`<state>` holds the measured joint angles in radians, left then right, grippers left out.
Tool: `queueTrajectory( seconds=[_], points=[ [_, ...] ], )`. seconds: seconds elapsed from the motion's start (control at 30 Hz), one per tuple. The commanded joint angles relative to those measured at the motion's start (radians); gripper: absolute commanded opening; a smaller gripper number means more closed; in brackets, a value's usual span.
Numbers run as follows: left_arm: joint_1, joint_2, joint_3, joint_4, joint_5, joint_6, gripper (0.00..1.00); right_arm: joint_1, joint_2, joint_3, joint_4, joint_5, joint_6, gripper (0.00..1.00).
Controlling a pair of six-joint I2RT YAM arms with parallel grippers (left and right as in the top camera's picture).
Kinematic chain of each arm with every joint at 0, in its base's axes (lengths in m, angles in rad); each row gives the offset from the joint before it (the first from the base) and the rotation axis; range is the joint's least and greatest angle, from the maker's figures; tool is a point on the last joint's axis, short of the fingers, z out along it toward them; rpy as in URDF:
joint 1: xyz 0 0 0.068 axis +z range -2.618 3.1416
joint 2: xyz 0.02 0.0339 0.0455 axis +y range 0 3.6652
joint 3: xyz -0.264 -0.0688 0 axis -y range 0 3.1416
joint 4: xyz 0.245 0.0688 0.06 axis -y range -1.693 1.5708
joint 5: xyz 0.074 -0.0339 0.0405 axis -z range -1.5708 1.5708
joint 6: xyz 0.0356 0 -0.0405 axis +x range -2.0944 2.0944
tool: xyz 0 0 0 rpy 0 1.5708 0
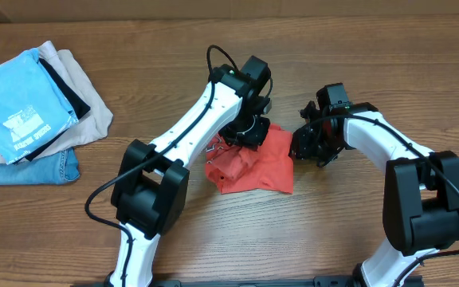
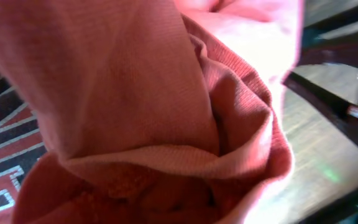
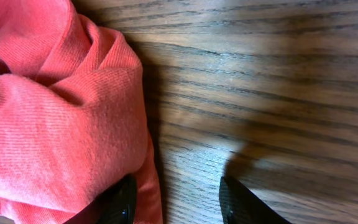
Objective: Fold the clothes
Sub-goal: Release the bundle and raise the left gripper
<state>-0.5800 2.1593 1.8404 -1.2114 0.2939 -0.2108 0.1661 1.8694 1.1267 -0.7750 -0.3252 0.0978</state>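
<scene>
Right wrist cam alone shows the right gripper [image 3: 178,202] parted and empty, T-shirt [image 3: 48,112] at its 9 o'clock; left gripper [image 1: 247,131] is smothered in cloth, closed on it; folded pile [image 1: 30,112] at 10 o'clock overhead.

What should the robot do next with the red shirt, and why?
Probably the right claw should slide toward the red shirt and pinch its edge: the claw is open over bare table, beside the cloth, and the shirt lies crumpled.
</scene>
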Motion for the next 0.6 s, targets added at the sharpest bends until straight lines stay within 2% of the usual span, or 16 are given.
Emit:
queueTrajectory(
  seconds=[0.0, 0.33, 0.37, 0.43, 0.5, 0.57],
  points=[
    [0.004, -0.056, 0.036, -0.014, 0.109, -0.004, 0.11, 0.005, -0.010, 0.016, 0.008, 0.000, 0.000, 0.47],
    [-0.012, -0.057, 0.036, -0.006, 0.153, -0.018, 0.16, 0.005, -0.010, -0.008, 0.025, 0.000, 0.000, 0.47],
    [-0.018, -0.057, 0.036, -0.001, 0.153, -0.018, 0.24, 0.005, -0.010, -0.008, 0.024, 0.000, 0.000, 0.47],
    [-0.033, -0.056, 0.036, 0.017, 0.152, -0.023, 0.49, 0.005, -0.010, -0.008, 0.023, -0.001, 0.000, 0.47],
    [-0.050, -0.056, 0.036, 0.042, 0.156, -0.034, 0.60, 0.005, -0.010, -0.008, 0.020, -0.001, 0.000, 0.47],
    [-0.063, -0.056, 0.036, 0.068, 0.178, -0.032, 0.64, 0.005, -0.010, -0.008, 0.020, -0.001, 0.000, 0.47]
  ],
)
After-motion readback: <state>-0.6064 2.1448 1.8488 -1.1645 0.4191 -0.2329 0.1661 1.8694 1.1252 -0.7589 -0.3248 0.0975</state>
